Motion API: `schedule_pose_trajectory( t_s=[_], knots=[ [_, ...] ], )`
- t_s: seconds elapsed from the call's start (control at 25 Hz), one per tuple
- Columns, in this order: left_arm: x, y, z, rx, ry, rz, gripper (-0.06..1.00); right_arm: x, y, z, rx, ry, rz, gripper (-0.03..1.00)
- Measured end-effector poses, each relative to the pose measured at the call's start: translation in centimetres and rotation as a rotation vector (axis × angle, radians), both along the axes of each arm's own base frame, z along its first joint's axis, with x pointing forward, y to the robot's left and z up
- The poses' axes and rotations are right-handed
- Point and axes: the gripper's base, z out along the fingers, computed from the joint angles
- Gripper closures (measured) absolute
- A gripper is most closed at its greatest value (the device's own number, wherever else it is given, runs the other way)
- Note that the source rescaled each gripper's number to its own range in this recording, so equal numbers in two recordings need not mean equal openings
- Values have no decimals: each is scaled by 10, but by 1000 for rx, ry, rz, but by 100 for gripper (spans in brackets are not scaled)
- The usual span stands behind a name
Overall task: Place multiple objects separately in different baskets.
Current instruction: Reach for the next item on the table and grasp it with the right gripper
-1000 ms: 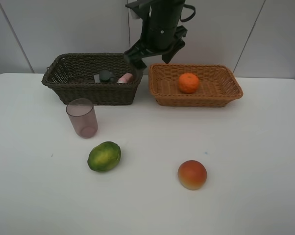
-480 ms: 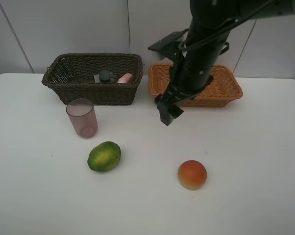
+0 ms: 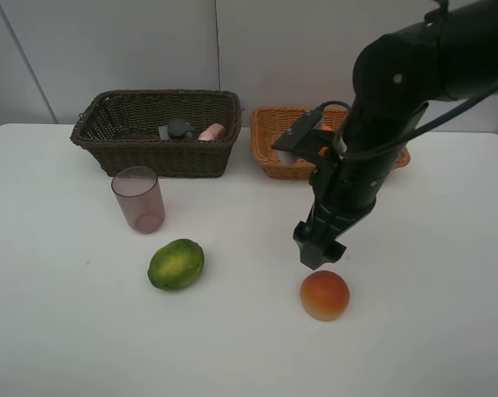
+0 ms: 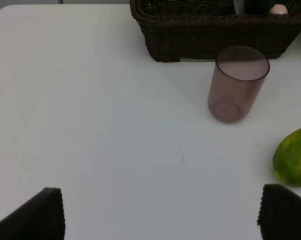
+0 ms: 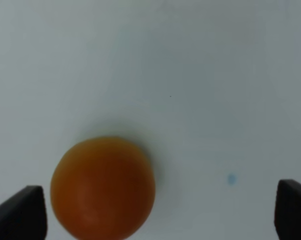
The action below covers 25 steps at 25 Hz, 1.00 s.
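My right gripper [image 3: 318, 248] is open and hangs just above the red-orange fruit [image 3: 324, 294]; in the right wrist view the fruit [image 5: 103, 187] lies between its spread fingertips [image 5: 18, 216]. The green fruit [image 3: 175, 264] and the pink-mauve cup [image 3: 138, 198] stand on the table at the left. The dark bottle [image 3: 179, 128] and the pink bottle [image 3: 211, 131] lie in the dark brown basket [image 3: 158, 157]. My arm hides most of the tan basket [image 3: 270, 145] and the orange in it. My left gripper [image 4: 163, 220] is open and empty, high above the table, away from the cup [image 4: 238, 82] and the green fruit [image 4: 294, 156].
Both baskets stand at the back of the white table [image 3: 431, 331], against the wall. My right arm [image 3: 381, 124] reaches forward over the tan basket and the table's right middle.
My right arm has swung from above the baskets forward and down to the red-orange fruit. The orange seen in the tan basket is now covered by the arm.
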Motion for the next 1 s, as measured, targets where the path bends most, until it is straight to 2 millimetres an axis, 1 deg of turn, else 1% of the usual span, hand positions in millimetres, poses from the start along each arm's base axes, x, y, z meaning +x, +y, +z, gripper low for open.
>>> schedule_pose_trajectory(
  t_s=[0.2, 0.36, 0.44, 0.56, 0.72, 0.84, 1.0],
  knots=[
    [0, 0, 0, 0, 0, 0, -6, 3, 0, -3, 5, -51, 27, -2],
    [0, 0, 0, 0, 0, 0, -6, 3, -2, -3, -2, -58, 39, -2],
    [0, 0, 0, 0, 0, 0, -6, -1, -4, -9, -12, -44, 76, -2],
    [0, 0, 0, 0, 0, 0, -6, -13, -10, -24, -31, 10, 177, -2],
    [0, 0, 0, 0, 0, 0, -6, -25, -17, -41, -43, 28, 301, -2],
    [0, 0, 0, 0, 0, 0, -6, -25, -19, -45, -56, 9, 354, -2],
    [0, 0, 0, 0, 0, 0, -6, -22, -17, -44, -42, -40, 392, -2]
  ],
)
